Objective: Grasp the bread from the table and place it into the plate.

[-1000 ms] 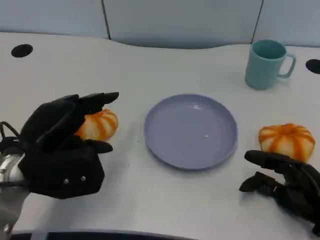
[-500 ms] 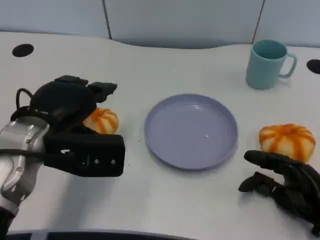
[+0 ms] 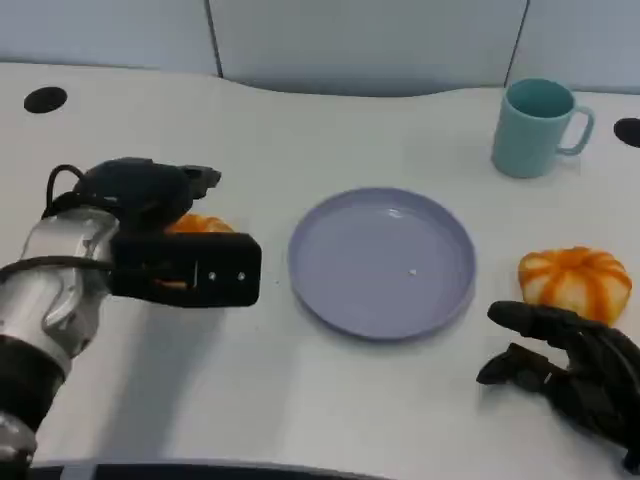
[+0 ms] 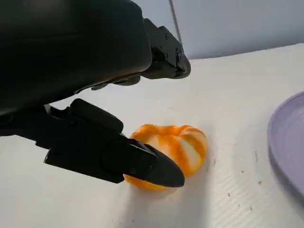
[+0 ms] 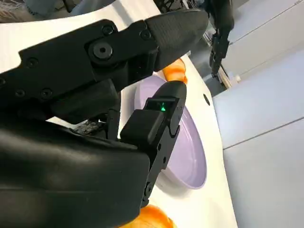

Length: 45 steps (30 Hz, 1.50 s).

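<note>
Currently the grasp step is in hand: the left hand sits over the orange-and-white striped bread roll on the white surface, left of the round lavender plate. In the left wrist view one finger hovers in front of the roll's near side while the others arch above it, apart from it, so the hand is open and not yet gripping.

Next move, by judgement: close the fingers around the roll, lift, carry it right to the plate.

The roll is a squat dome, nearly round, lying flat; no clear long axis or pointing direction.

A second striped roll lies right of the plate, just beyond the right hand, which rests empty with fingers loosely apart.
</note>
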Motion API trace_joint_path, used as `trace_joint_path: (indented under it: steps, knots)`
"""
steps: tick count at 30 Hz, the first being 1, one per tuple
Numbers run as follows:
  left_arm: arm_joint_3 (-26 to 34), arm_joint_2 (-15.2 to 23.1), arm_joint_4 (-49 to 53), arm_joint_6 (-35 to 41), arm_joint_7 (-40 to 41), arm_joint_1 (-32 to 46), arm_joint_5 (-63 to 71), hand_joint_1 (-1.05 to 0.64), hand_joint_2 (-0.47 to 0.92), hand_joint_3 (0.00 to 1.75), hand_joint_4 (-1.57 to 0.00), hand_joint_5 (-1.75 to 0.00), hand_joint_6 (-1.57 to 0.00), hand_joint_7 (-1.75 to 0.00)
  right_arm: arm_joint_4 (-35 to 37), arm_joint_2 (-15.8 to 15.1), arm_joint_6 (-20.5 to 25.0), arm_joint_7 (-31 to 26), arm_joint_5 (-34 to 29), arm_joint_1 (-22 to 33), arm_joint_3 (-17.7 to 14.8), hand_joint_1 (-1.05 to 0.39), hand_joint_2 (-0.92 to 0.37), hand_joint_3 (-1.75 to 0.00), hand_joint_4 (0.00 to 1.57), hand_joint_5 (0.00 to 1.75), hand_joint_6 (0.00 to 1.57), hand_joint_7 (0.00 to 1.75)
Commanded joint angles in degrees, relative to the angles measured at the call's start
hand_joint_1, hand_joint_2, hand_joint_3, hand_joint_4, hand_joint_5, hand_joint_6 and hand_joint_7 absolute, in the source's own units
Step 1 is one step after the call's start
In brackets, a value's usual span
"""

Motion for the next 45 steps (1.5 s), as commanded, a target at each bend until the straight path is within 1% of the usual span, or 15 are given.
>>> trace_joint_path:
  steps: [1, 3, 6, 11, 13, 19, 23, 26, 30, 35, 45]
  knots:
    - [-2.4, -1.6, 8.4, 1.1, 1.4, -4.8, 0.3, -0.61, 0.83, 0.00, -0.11, -0.15, -0.24, -0.01, 0.2, -0.2, 0.8, -0.6, -0.5, 1.6, 0.3, -0.42, -0.92, -0.07, 0.57, 1.15, 0.96, 0.08]
    - [-3.5, -2.7, 12.5, 1.0, 3.2, -6.5, 0.5, -0.58, 0.81, 0.00, -0.14, -0.15, -0.26, -0.02, 0.3, -0.2, 0.5, -0.8, -0.6, 1.6, 0.2, -0.42, -0.92, -0.07, 0.57, 1.15, 0.96, 0.08]
    - [-4.5, -3.4, 15.7, 0.7, 4.9, -7.9, 0.0, -0.56, 0.81, 0.00, -0.15, -0.14, -0.28, -0.02, 0.4, -0.2, 0.4, -0.8, -0.6, 1.6, 0.2, -0.42, -0.92, -0.07, 0.58, 1.16, 0.97, 0.09]
    - [-5.8, -6.2, 24.9, -0.7, 7.9, -11.2, -0.7, -0.53, 0.77, 0.00, -0.16, -0.13, -0.29, -0.01, 0.6, -0.1, 0.7, -0.6, -0.3, 1.5, 0.0, -0.41, -0.92, -0.06, 0.59, 1.14, 0.97, 0.09]
    - [-6.1, -6.9, 27.2, -1.0, 9.0, -12.0, -0.9, -0.50, 0.75, 0.00, -0.16, -0.13, -0.30, -0.01, 0.5, 0.0, 0.8, -0.6, -0.2, 1.6, 0.0, -0.40, -0.92, -0.07, 0.59, 1.14, 0.97, 0.09]
    - [-7.0, -8.5, 32.7, -1.6, 11.0, -13.6, -1.2, -0.47, 0.74, 0.00, -0.17, -0.13, -0.31, -0.01, 1.3, 0.1, 0.8, 0.0, 0.4, 1.3, -0.5, -0.39, -0.92, -0.07, 0.60, 1.14, 0.97, 0.09]
    - [-7.6, -9.0, 34.9, -1.6, 11.3, -14.4, -1.8, -0.47, 0.73, 0.00, -0.17, -0.12, -0.31, -0.01, 0.8, 0.0, 1.0, 0.0, 0.5, 1.6, -0.2, -0.39, -0.92, -0.08, 0.59, 1.13, 0.97, 0.09]
    - [-7.9, -9.6, 36.7, -1.2, 11.2, -15.0, -2.2, -0.48, 0.74, 0.00, -0.13, -0.10, -0.28, 0.00, 0.1, -0.2, 0.7, -0.1, 0.1, 1.9, 0.2, -0.40, -0.92, -0.09, 0.59, 1.14, 0.96, 0.09]
    - [-8.4, -10.3, 38.5, -0.8, 11.7, -15.7, -2.4, -0.46, 0.75, 0.00, -0.12, -0.10, -0.27, 0.00, 0.1, -0.2, 1.1, 0.1, 0.3, 2.1, 0.1, -0.40, -0.92, -0.09, 0.58, 1.14, 0.95, 0.09]
    - [-8.6, -10.9, 39.6, -0.6, 11.8, -16.0, -2.7, -0.45, 0.75, 0.00, -0.12, -0.09, -0.26, 0.00, -0.5, -0.3, 1.3, -0.1, 0.1, 2.4, 0.3, -0.41, -0.92, -0.07, 0.58, 1.16, 0.96, 0.10]
    - [-8.5, -13.1, 40.9, 1.3, 12.4, -15.9, -3.2, -0.43, 0.76, 0.00, -0.08, -0.08, -0.25, 0.00, -2.4, -0.5, 1.7, 1.0, 0.5, 3.8, 0.4, -0.41, -0.92, -0.09, 0.56, 1.16, 0.95, 0.10]
